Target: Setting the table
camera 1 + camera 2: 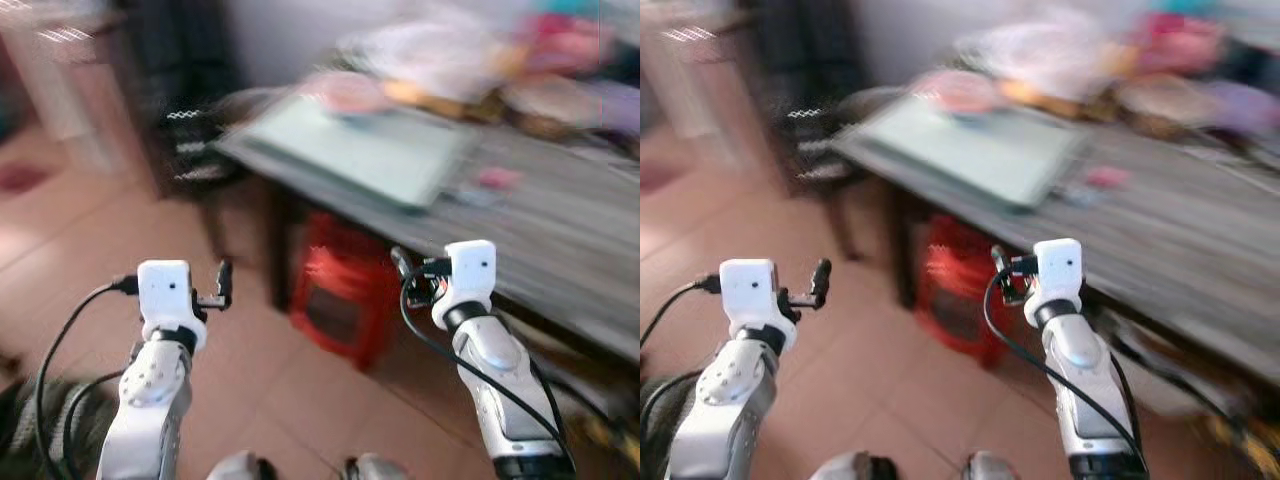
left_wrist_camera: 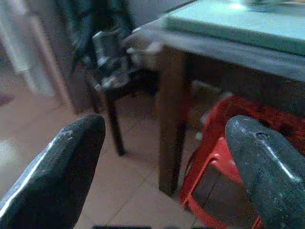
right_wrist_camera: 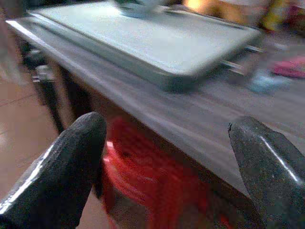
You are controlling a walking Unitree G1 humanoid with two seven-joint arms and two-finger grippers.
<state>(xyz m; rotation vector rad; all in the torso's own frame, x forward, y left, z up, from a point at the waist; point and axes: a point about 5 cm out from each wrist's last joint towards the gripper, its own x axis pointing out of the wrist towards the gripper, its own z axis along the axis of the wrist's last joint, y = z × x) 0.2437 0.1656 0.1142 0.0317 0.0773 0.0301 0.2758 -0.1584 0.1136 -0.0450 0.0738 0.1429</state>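
Observation:
A dark wooden table [image 1: 560,240] stands ahead and to my right, blurred by motion. On it lies a pale green tray [image 1: 370,150] with a bowl-like dish [image 3: 136,5] at its far end. Both arms are raised in front of me, short of the table. My left gripper [image 2: 164,162] is open over the tiled floor, pointing at the table's leg [image 2: 171,119]. My right gripper [image 3: 167,162] is open too, held near the table's front edge, just below the tray. Neither holds anything.
A red plastic stool [image 1: 345,290] sits under the table. A dark chair [image 1: 195,130] stands at the table's left end. Blurred colourful clutter [image 1: 500,60] covers the table's far side. A small pink thing [image 1: 498,178] lies beside the tray. Tiled floor [image 1: 90,230] stretches to my left.

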